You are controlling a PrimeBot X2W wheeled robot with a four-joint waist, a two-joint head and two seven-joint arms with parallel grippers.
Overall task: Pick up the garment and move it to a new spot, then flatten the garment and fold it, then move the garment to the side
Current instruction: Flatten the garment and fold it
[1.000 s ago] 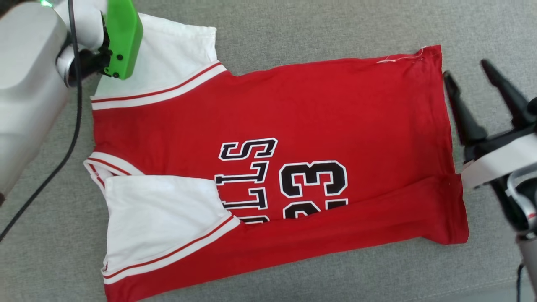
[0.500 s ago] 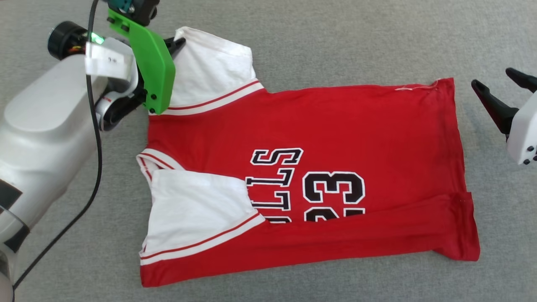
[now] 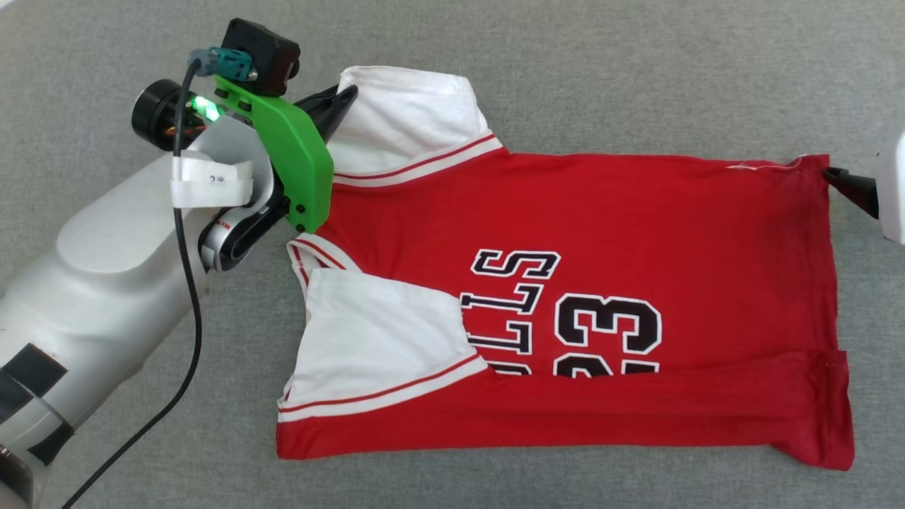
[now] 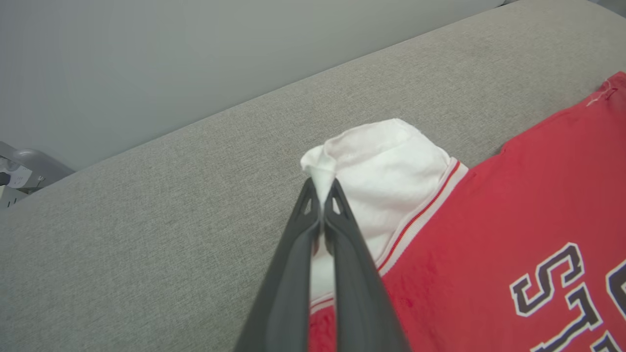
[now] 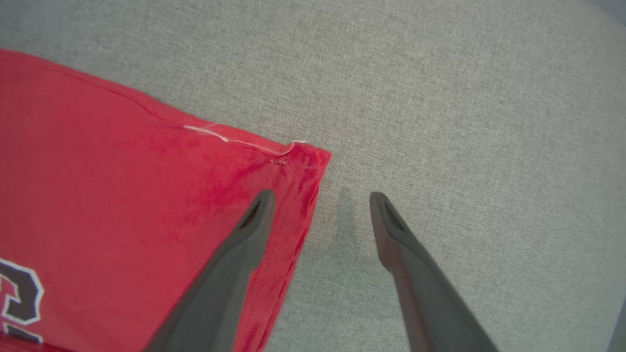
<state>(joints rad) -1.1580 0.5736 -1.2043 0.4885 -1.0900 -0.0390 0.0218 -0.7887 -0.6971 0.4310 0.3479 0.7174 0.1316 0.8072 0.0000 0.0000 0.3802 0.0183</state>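
Where left end effector (image 4: 322, 188) pinches, garment sleeve (image 4: 386, 161) bunches.

The place reads as a robot test room furnished with one homely piece, not a lived-in home. The work surface is a broad cushion (image 3: 580, 78) of grey woven upholstery with a rounded far edge, like a sofa seat or a padded bench; which of these cannot be told. A red jersey (image 3: 636, 226) lies spread on it. Behind, in the left wrist view, stands a plain pale grey wall (image 4: 146, 58), with some grey equipment (image 4: 24, 168) at the side, too small to identify. The arm (image 3: 106, 283) looks like lab kit: a bright green bracket (image 3: 300, 166), a loose black cable (image 3: 196, 318) and a taped paper label (image 3: 212, 182).
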